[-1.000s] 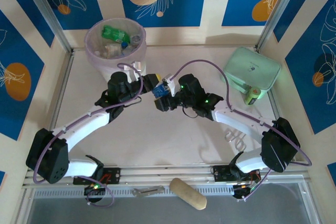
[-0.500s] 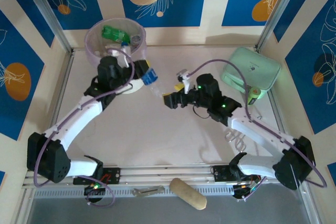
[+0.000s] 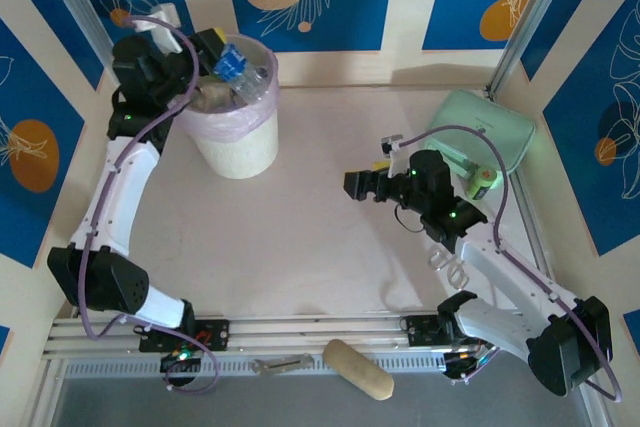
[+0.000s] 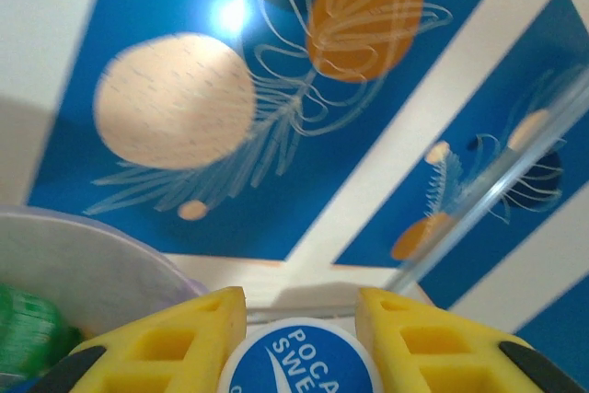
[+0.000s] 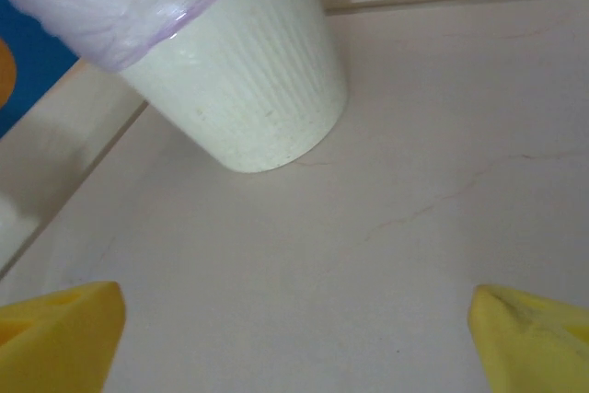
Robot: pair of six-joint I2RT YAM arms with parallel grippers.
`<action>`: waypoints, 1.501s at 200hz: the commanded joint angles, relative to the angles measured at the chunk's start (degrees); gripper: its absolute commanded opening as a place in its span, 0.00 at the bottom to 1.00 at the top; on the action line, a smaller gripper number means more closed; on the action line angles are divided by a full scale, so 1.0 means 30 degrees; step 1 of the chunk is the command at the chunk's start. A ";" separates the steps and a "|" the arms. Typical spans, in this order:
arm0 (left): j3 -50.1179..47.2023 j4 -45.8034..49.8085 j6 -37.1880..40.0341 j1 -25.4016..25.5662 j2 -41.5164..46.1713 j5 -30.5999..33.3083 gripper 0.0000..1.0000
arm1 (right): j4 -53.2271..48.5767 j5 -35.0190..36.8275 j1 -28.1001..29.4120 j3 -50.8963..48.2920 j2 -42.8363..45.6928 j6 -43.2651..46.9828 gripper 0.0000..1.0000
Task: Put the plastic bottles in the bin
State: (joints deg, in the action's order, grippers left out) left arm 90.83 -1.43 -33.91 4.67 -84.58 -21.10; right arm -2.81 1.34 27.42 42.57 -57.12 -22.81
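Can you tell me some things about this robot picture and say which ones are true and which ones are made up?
1. The left gripper holds a blue-labelled bottle above the bin. True.
2. The right gripper is squeezing a bottle. False: its jaws are wide open with nothing between them, above the bare table.
3. The bin has tipped over on its side. False: it stands upright, with bottles already inside.
4. A green bottle lies right beside the mint-green pouch. True.
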 commanded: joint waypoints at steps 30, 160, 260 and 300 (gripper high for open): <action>-0.0450 -0.0884 0.0548 -0.2116 -0.0433 0.2134 0.22 | 0.0057 0.1039 -0.1220 -0.0699 0.1137 -0.1631 0.99; -0.1037 -0.1932 -0.3316 -0.2551 -0.4017 0.0439 0.54 | -0.0528 0.1691 -0.1581 -0.1268 0.2636 -0.2395 0.99; -0.0276 0.2014 0.0401 -0.3005 -0.1327 0.2232 1.00 | 0.0418 0.1700 -0.1728 -0.1560 0.2228 -0.2400 0.99; -0.2033 0.2819 0.2011 -0.3039 0.1002 0.2654 1.00 | 0.0192 0.3916 -0.2107 -0.1742 0.1741 -0.0419 0.99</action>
State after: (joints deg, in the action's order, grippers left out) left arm 87.44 4.60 -32.40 -3.86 -87.35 -14.46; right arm -3.42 7.88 22.13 38.48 -50.94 -28.64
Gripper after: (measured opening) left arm 0.996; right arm 0.991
